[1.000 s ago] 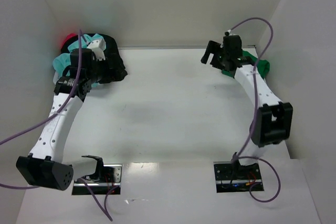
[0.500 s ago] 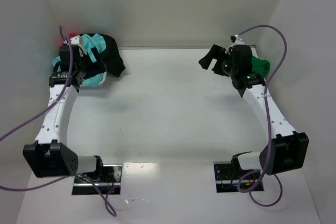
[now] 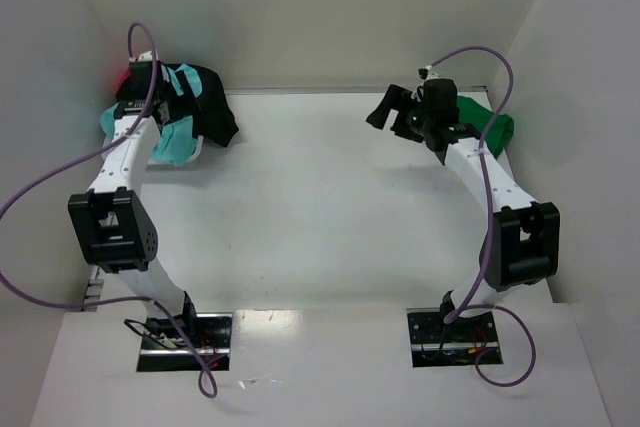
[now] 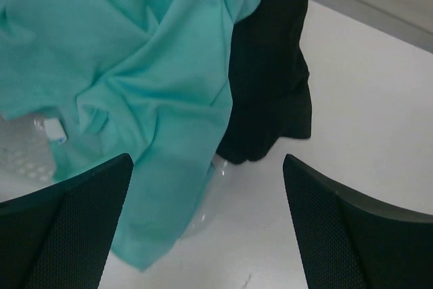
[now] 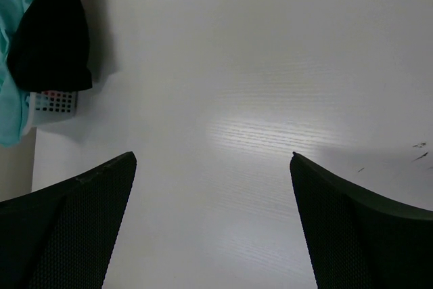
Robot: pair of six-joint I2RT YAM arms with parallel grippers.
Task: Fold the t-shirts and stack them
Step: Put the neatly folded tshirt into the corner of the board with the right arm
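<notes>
The t-shirts lie in two places. A heap at the back left holds a turquoise shirt, a black one and a bit of red. A bright green shirt is bunched at the back right. My left gripper hangs open just above the heap's edge, with turquoise cloth and black cloth under it and nothing between the fingers. My right gripper stands open over bare table, left of the green shirt, holding nothing.
A small white basket sits under the heap, its mesh showing below the black cloth. White walls close in the table at the back, left and right. Purple cables loop off both arms.
The left arm has reached further out, its elbow moving toward the back, and its gripper has moved further back over the heap. The right gripper has drifted a little left. Both stayed open.
</notes>
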